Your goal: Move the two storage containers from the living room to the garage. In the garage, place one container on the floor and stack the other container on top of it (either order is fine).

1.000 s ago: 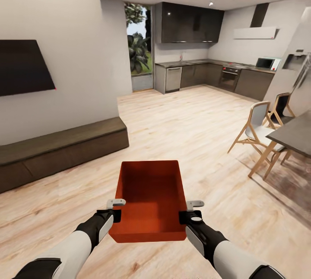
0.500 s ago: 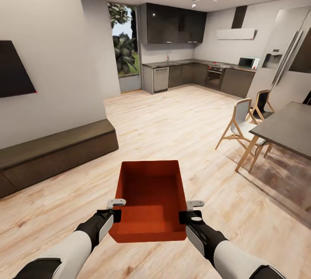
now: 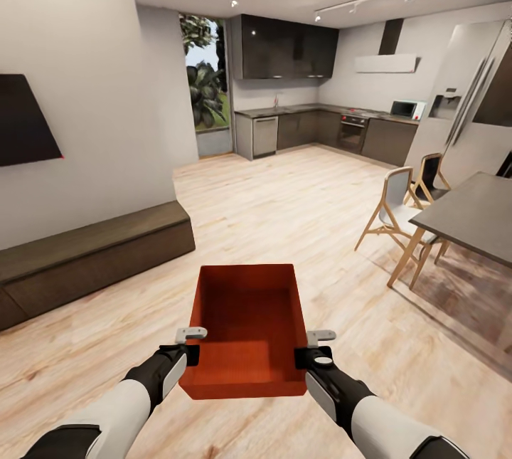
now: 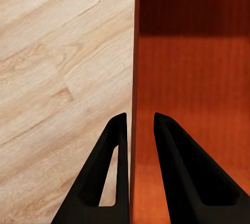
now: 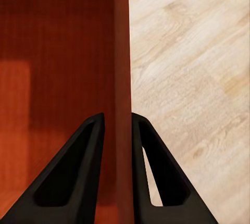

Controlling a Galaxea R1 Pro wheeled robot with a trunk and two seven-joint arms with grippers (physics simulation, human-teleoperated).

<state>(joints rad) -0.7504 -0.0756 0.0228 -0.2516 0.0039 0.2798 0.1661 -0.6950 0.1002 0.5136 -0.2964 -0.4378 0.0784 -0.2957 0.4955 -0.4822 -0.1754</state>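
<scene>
Storage container (image 3: pixel 247 331) up front, an open orange-red bin carried between our two arms above the light wood plank floor (image 3: pixel 299 217) of the living room. Our left gripper (image 3: pixel 193 345) holds the bin's left wall: in the left wrist view its fingers (image 4: pixel 112 177) sit one outside and one inside that thin wall (image 4: pixel 134 78), with a gap on the inner side. Our right gripper (image 3: pixel 307 346) does the same on the right wall, fingers (image 5: pixel 151 177) straddling the edge (image 5: pixel 121 78). The bin looks empty, though shadow covers part of its bottom. To our left runs the dark low bench (image 3: pixel 92 260) under the wall TV (image 3: pixel 25 121). Ahead we see the kitchen cabinets (image 3: pixel 284 46) and a glass door (image 3: pixel 206 85) with greenery behind. On the right stand two wooden chairs (image 3: pixel 395 220) beside a dark table (image 3: pixel 476 217).
</scene>
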